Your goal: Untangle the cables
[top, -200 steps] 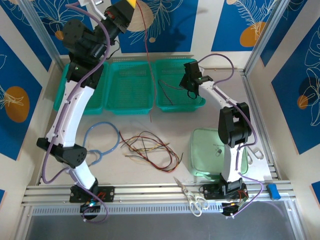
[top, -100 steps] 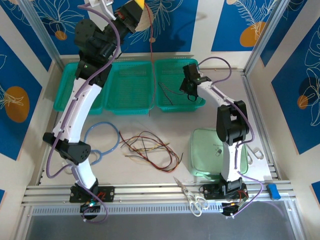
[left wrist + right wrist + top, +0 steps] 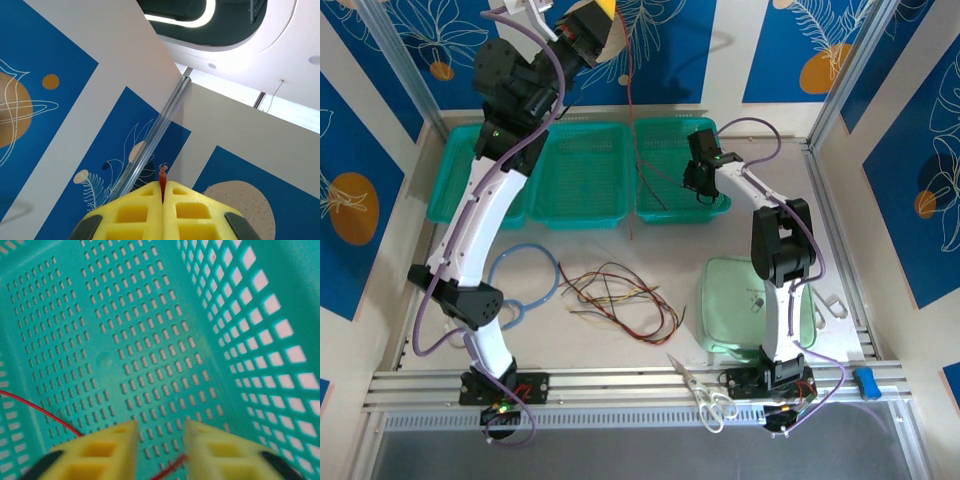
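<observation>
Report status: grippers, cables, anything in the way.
Left gripper shut on a red cable, held high. Right gripper open inside right basket. Other cables tangled on table; blue tube beside them.

The baskets (image 3: 582, 185) are coloured teal, slotted. The cables (image 3: 620, 290) in front of baskets are red, black, tan. The left hand (image 3: 163, 189) is padded yellow. The wall panels (image 3: 670, 60) behind baskets are printed blue, white leaves, orange discs.
</observation>
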Controlling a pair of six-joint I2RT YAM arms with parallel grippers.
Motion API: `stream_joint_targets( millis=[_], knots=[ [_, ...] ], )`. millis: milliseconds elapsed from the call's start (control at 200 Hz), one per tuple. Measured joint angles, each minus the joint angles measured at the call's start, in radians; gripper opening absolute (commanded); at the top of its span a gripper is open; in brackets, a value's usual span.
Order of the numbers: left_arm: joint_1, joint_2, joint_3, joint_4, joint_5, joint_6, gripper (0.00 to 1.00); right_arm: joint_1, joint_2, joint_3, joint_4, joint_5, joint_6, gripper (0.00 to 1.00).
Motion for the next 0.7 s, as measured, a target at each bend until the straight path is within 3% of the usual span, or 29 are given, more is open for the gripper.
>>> stream_joint_targets(
  millis=[325, 540, 700],
  knots=[
    [-0.002, 0.023, 0.033, 0.017, -0.005, 0.0, 0.0, -0.012, -0.071, 0.0, -0.005, -0.031, -0.008, 0.56],
    [-0.002, 0.068, 0.086, 0.041, -0.027, 0.0, 0.0, -0.012, -0.279, -0.049, 0.033, -0.04, -0.008, 0.59],
    [-0.002, 0.108, 0.113, 0.097, -0.063, -0.001, 0.0, -0.019, -0.449, -0.183, 0.082, -0.065, -0.007, 0.59]
  ],
)
